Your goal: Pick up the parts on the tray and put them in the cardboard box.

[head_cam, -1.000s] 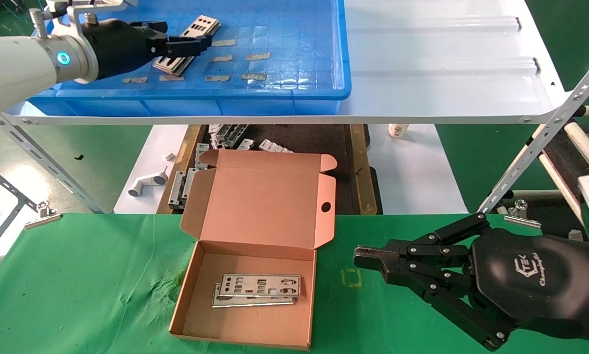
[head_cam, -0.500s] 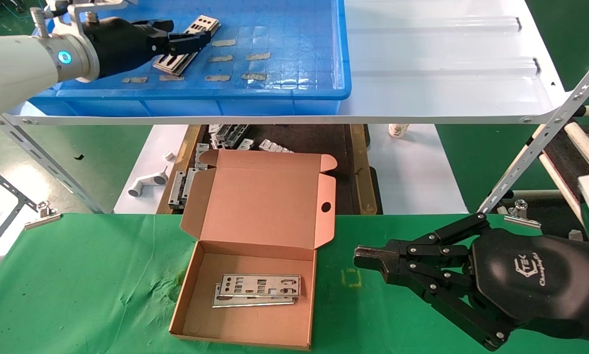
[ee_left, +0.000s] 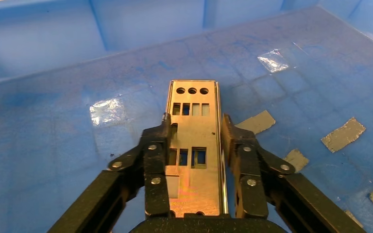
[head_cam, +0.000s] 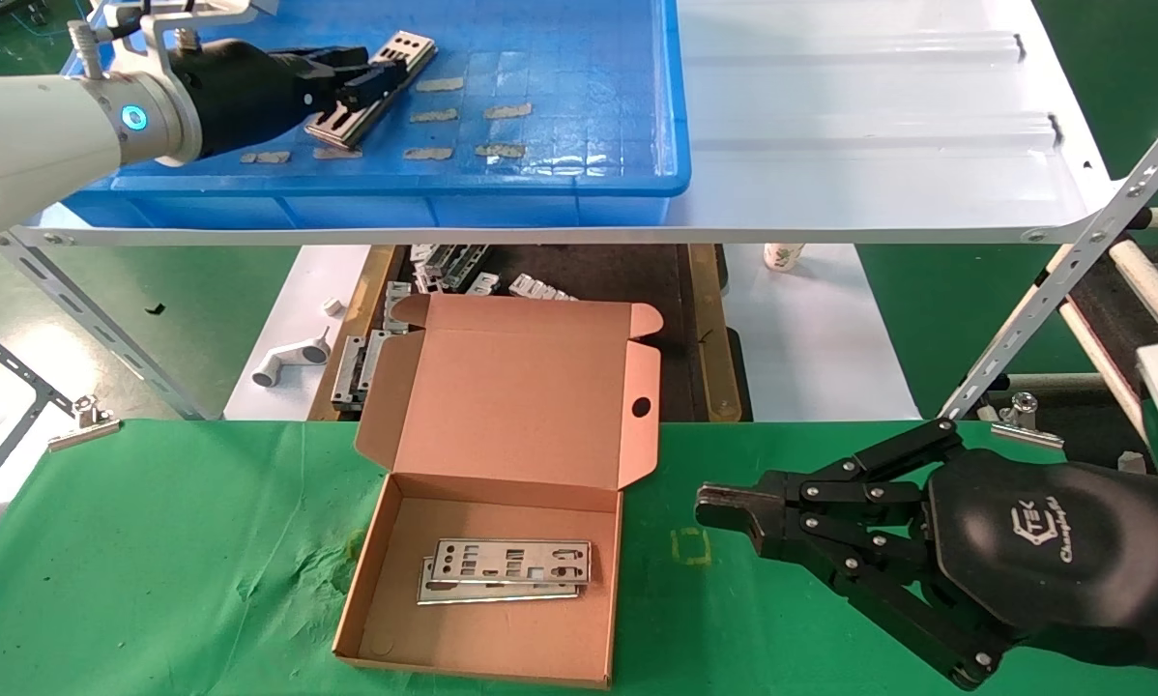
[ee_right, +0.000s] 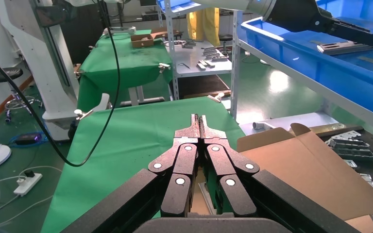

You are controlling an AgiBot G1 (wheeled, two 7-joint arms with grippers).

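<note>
Part (ee_left: pixel 194 145) between left gripper (ee_left: pixel 196 128) fingers (ee_left: pixel 236 141) (wrist view only).

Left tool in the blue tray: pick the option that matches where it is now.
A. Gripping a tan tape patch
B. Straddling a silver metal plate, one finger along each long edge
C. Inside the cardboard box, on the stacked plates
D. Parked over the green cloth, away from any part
B: in the left wrist view the left tool has one finger on each long edge of the punched silver metal plate, lying on the bright-blue plastic tray.
</note>
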